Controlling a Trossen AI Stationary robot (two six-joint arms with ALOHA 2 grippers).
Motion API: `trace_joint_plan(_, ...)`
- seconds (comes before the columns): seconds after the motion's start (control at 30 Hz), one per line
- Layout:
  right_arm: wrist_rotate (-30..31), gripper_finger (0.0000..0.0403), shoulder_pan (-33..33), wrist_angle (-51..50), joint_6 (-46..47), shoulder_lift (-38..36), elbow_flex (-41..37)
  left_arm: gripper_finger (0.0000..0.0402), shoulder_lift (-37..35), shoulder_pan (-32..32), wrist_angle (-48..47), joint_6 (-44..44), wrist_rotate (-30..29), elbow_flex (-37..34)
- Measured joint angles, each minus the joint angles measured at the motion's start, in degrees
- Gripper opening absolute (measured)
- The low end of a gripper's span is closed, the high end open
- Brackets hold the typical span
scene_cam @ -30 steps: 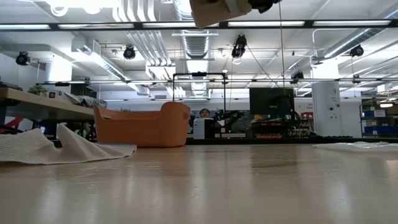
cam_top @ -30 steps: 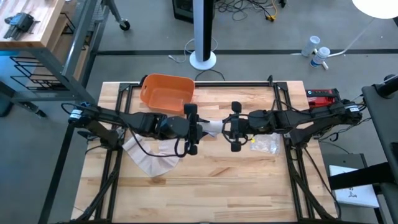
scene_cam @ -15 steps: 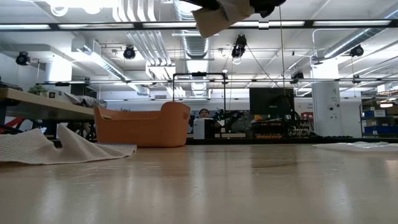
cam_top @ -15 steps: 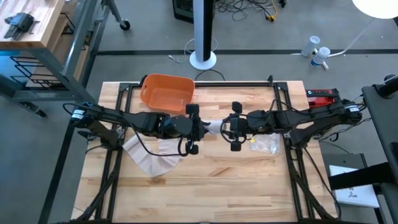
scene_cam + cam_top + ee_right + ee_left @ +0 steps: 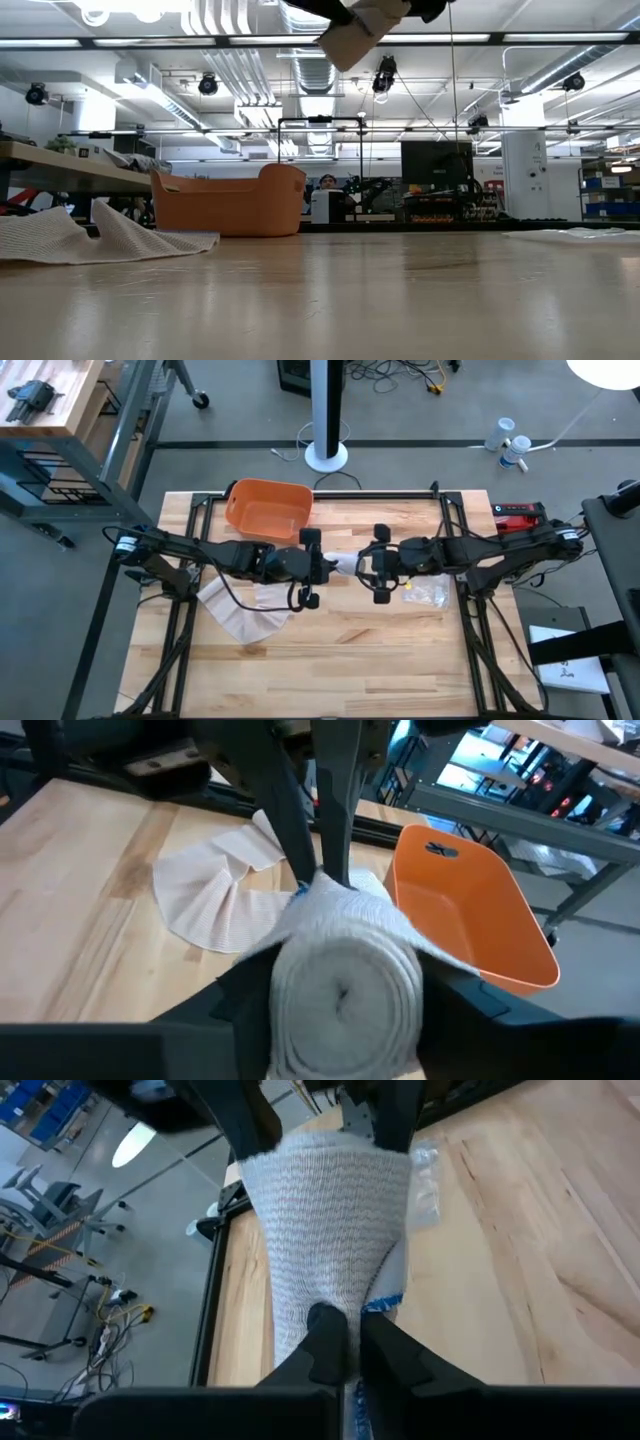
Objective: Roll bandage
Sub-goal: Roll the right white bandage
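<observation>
High view, frame centre, left end effector [image 5: 318, 567] pinched tight on bandage [image 5: 341, 565] tail, right end effector [image 5: 370, 565] clamped round its rolled end, above counter [image 5: 350, 650].

We list: one orange tub [image 5: 267, 510] at the table's [image 5: 330, 660] far left part; one clear plastic bag [image 5: 425, 593] right of centre; one red tool [image 5: 517, 514] at the far right corner.
</observation>
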Motion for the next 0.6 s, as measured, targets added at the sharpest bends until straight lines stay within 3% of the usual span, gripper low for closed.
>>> trace_joint_plan(0.4, -0.16, 0.0297, 0.11, -17.64, 4.01, -0.47, 8.60, 0.0002, 0.02, 0.00, -1.45, -2.22, -0.22, -0.02)
trace_joint_plan(0.6, 1.20, 0.0316, 0.09, -25.15, 6.85, -0.67, 11.57, 0.0001, 0.02, 0.95, -5.10, -11.14, 0.16, -0.07)
